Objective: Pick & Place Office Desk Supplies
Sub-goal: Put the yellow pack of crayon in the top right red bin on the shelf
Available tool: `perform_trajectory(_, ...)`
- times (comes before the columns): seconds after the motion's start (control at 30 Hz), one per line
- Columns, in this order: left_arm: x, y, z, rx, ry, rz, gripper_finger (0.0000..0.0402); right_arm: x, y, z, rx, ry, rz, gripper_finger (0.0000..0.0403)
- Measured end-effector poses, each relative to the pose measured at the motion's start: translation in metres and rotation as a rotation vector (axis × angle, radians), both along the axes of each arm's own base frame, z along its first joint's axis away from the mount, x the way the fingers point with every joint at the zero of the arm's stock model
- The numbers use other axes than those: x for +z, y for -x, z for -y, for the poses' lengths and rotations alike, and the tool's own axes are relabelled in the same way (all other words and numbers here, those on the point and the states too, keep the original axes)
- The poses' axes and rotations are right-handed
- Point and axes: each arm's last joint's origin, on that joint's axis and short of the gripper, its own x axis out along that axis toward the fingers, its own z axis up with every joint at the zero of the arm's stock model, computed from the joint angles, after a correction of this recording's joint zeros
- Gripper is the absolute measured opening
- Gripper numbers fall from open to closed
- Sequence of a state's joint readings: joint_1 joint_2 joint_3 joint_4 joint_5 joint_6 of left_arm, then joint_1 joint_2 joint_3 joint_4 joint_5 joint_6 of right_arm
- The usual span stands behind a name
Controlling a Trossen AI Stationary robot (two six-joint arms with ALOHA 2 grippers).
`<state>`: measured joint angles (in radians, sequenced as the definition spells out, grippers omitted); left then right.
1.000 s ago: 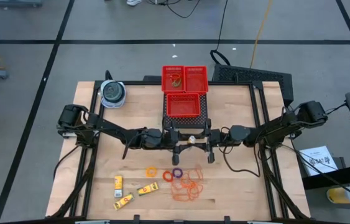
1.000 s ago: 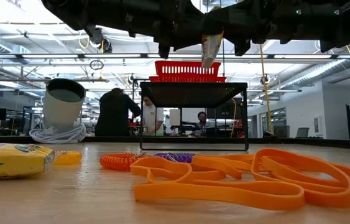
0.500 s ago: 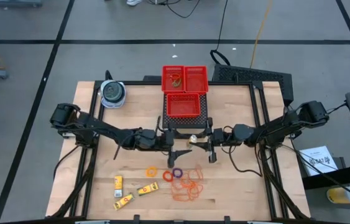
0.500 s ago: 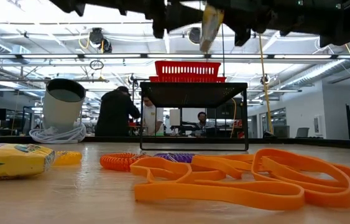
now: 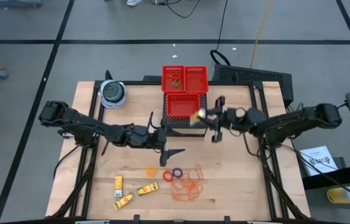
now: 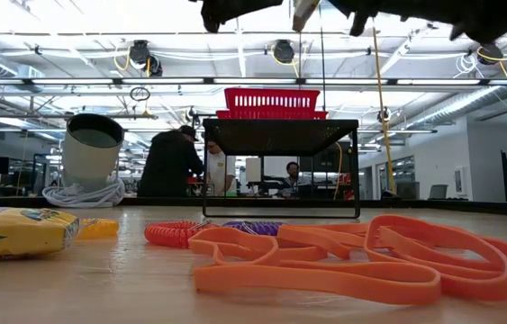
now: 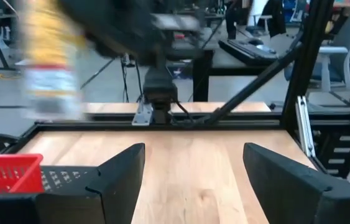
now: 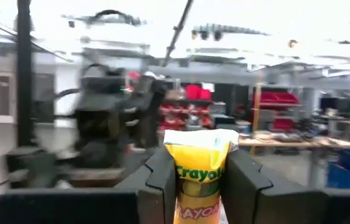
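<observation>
Right arm carrying a yellow crayon packet toward the red baskets.

The right gripper (image 5: 207, 116) has its jaws clamped on the yellow packet (image 8: 198, 174), held just beside the near basket (image 5: 182, 104). The left gripper (image 7: 193, 163) waits nearby, jaws apart and empty. Risk: released here, the packet could strike the basket rim and fall to the surface (image 5: 237, 180), since it does not look centred over the compartment.

Yellow packet (image 8: 199, 177), red baskets (image 5: 185, 79), orange rubber bands (image 6: 343, 261), purple ring (image 5: 176, 173).
</observation>
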<state>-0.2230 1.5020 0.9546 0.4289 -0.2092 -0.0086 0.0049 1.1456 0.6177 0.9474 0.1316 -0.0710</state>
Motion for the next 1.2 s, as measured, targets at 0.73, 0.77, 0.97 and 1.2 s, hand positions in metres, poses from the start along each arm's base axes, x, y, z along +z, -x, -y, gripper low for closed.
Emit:
perform_trajectory(0.73,-0.008,0.001,-0.001,0.008,-0.02,-0.083,0.0265,0.034,-0.026,0.155,-0.505,-0.262,-0.501,0.0084)
perform_trajectory(0.77,-0.009,0.001,-0.001,0.011,-0.022,-0.09,0.0263,0.031,-0.027,0.157,-0.51,-0.266,-0.51,0.0084)
perform_trajectory(0.97,-0.01,0.001,-0.002,0.017,-0.012,-0.103,0.0261,0.017,-0.034,0.162,-0.512,-0.29,-0.552,0.0084)
perform_trajectory(1.2,-0.012,0.001,-0.003,0.019,-0.008,-0.119,0.0266,0.011,-0.037,0.164,-0.513,-0.309,-0.571,0.0097)
